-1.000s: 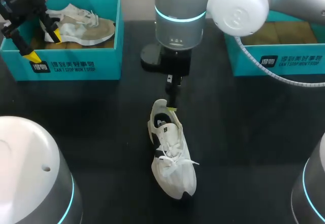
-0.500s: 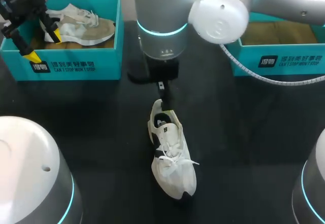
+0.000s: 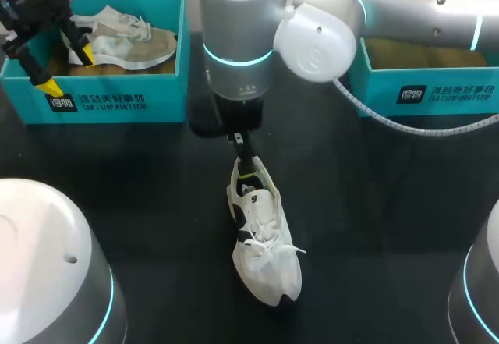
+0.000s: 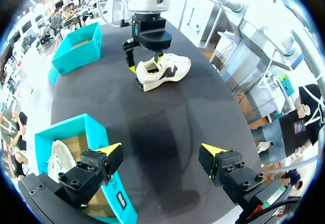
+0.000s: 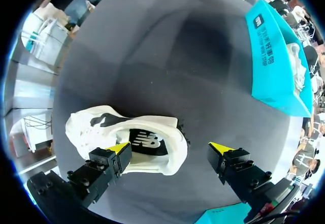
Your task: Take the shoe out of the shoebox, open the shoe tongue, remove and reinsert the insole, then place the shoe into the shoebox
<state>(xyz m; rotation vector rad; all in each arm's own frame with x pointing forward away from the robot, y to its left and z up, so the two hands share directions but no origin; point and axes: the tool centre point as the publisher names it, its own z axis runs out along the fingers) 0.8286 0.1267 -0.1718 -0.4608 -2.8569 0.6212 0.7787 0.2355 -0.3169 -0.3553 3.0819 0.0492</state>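
A white shoe (image 3: 263,239) with black side marks lies on the black table (image 3: 382,203), heel toward the back. My right gripper (image 3: 245,166) hangs over its heel. In the right wrist view that gripper (image 5: 170,148) is open. The shoe's heel rim (image 5: 170,150) sits between the fingers, one fingertip over the opening, where a dark insole (image 5: 144,142) shows. My left gripper (image 3: 68,69) is open above the front wall of the left teal shoebox (image 3: 117,98). In the left wrist view it (image 4: 161,152) holds nothing, with the shoe (image 4: 167,71) far ahead.
The left shoebox holds a second, beige and white shoe (image 3: 125,40). Another teal shoebox (image 3: 425,90) stands at the back right, partly under my right arm. Bare table lies on both sides of the white shoe.
My right arm has swung toward the left and its gripper has come closer over the shoe's heel. The shoe and my left arm have stayed where they were.
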